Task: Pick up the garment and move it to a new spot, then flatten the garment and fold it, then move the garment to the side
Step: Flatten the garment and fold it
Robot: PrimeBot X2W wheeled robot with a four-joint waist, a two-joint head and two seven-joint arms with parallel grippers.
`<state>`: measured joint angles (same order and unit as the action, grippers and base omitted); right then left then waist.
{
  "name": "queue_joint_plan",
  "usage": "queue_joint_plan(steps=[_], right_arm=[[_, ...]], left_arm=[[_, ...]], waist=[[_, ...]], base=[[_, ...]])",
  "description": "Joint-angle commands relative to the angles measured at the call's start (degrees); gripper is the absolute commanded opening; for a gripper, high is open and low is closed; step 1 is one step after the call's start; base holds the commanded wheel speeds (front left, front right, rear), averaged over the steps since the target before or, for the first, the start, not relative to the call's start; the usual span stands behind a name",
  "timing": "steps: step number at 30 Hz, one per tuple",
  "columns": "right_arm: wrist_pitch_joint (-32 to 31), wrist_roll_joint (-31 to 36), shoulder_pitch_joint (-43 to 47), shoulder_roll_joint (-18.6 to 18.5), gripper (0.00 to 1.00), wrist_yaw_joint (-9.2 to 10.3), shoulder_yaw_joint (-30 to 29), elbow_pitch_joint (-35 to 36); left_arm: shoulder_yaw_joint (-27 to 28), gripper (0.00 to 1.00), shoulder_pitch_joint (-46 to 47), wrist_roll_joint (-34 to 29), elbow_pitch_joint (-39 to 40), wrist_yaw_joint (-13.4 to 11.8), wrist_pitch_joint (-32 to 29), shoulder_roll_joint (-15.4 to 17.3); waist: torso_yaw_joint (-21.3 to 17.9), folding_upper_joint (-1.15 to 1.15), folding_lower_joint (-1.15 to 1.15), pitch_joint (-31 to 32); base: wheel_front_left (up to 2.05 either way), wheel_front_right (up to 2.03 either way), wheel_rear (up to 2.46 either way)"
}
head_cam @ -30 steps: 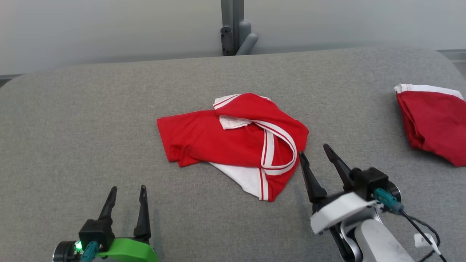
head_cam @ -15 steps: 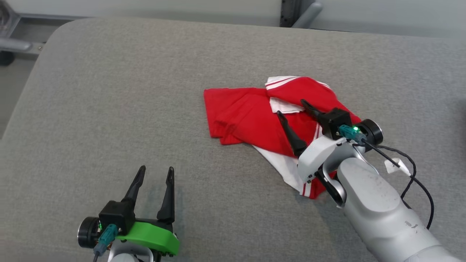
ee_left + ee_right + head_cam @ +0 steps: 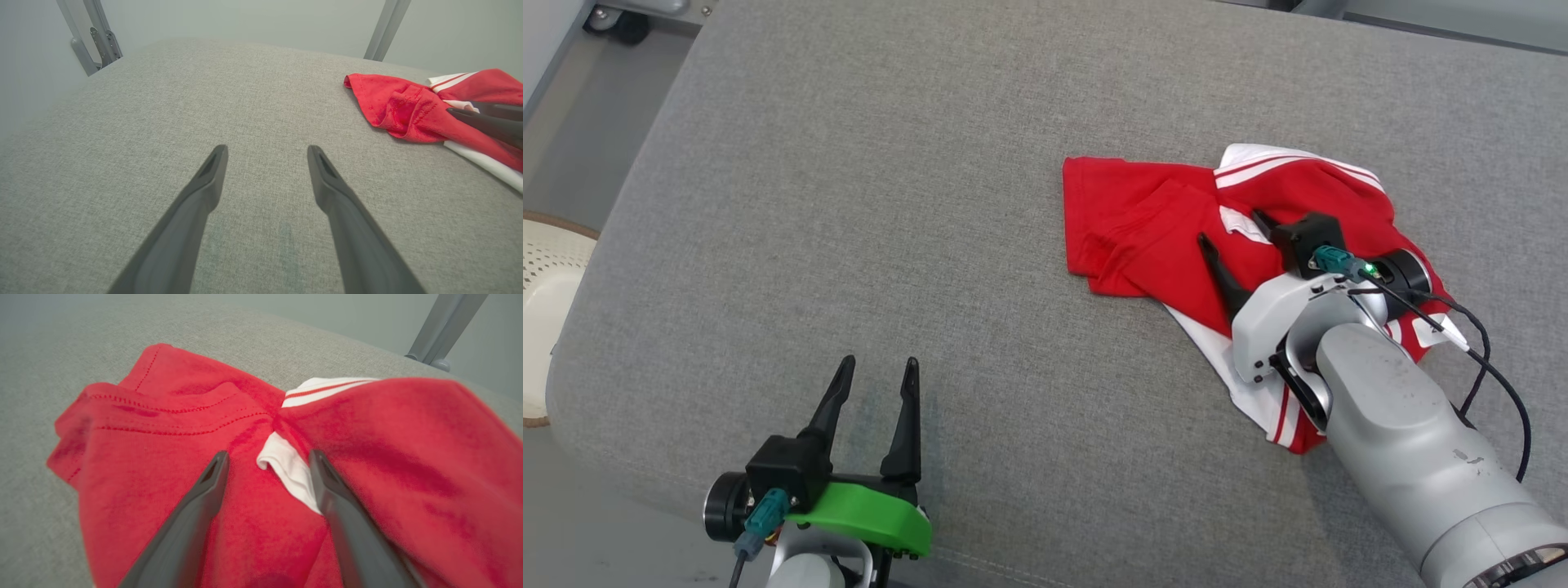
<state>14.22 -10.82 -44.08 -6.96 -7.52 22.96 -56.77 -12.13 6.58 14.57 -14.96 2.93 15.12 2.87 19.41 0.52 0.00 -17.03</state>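
We hold right gripper (image 3: 1228,225), fingers spread, over crumpled red-and-white fabric garment (image 3: 1127,212) at 2 o'clock. Risk: single-layer pinch, unfurls w/ lift.

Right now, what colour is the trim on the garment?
White trim with red stripes, clearest in the head view.

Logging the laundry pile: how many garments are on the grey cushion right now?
1. A crumpled red shirt with white striped trim lies on the grey cushion's right part, under the open right gripper. Others may lie beyond the picture's edge.
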Motion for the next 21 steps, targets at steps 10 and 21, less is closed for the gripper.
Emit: queue_joint_plan(steps=[10, 21], right_arm=[[0.9, 1.9, -0.1, -0.7, 1.00, 0.09, -3.9, -0.4], [1.0, 8.1, 1.9, -2.3, 1.00, 0.08, -12.0, 3.4]], left_arm=[[-1.2, 1.00, 1.0, 0.9, 0.3, -0.3, 0.0, 0.1], [-0.9, 1.00, 0.3, 1.5, -1.3, 0.1, 0.0, 0.1]], waist=[[-0.7, -0.52, 0.00, -0.3], [-1.6, -0.52, 0.00, 0.4]], base=[[0.00, 0.00, 0.00], [0.00, 0.00, 0.00]])
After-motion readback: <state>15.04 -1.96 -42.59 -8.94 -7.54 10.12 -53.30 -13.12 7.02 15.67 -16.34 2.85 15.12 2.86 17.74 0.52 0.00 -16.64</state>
